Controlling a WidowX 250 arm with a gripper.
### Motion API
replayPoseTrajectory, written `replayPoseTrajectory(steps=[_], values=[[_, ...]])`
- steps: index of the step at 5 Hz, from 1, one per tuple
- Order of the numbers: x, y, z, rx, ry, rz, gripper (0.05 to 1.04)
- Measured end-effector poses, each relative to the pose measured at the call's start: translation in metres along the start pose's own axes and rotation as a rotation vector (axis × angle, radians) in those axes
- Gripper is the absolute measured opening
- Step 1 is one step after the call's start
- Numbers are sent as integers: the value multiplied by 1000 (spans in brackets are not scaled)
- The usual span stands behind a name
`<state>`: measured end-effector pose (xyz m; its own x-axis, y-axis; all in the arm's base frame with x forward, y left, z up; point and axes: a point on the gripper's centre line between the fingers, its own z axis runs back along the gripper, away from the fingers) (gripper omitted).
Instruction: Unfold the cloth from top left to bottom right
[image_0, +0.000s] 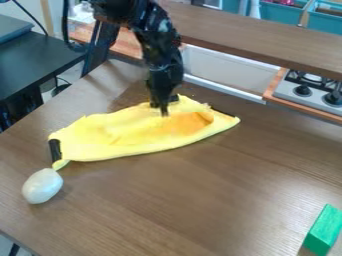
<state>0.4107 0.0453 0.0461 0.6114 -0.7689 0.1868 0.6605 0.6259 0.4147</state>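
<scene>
- Green block (324, 230) nearest the camera, at the tabletop's (180, 200) lower right.
- Black hand (162, 108), pointing down at the upper middle of the yellow cloth (120, 137); whether it is spread, pressed together or pinching fabric, I cannot tell.
- Just right of it, an orange patch (188, 122) on the cloth.
- Around that, the cloth itself, wrinkled and stretched lengthwise across the tabletop's upper left, slanting up toward the right.
- At its left end, a black strip (55, 150); a thin dark one (223, 112) edges the right end.
- Just beside the lower left corner, a whitish egg-shaped object (43, 186).
- Farther out, beyond the tabletop at upper right, a toy stove (304, 95) with black knobs.
</scene>
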Motion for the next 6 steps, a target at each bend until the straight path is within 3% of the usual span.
replayPoseTrajectory(steps=[1, 4, 6], values=[[2, -24, 20, 14, -31, -34, 50], [-4, -74, 37, 38, -55, -84, 50], [5, -114, 46, 9, -61, -104, 50]])
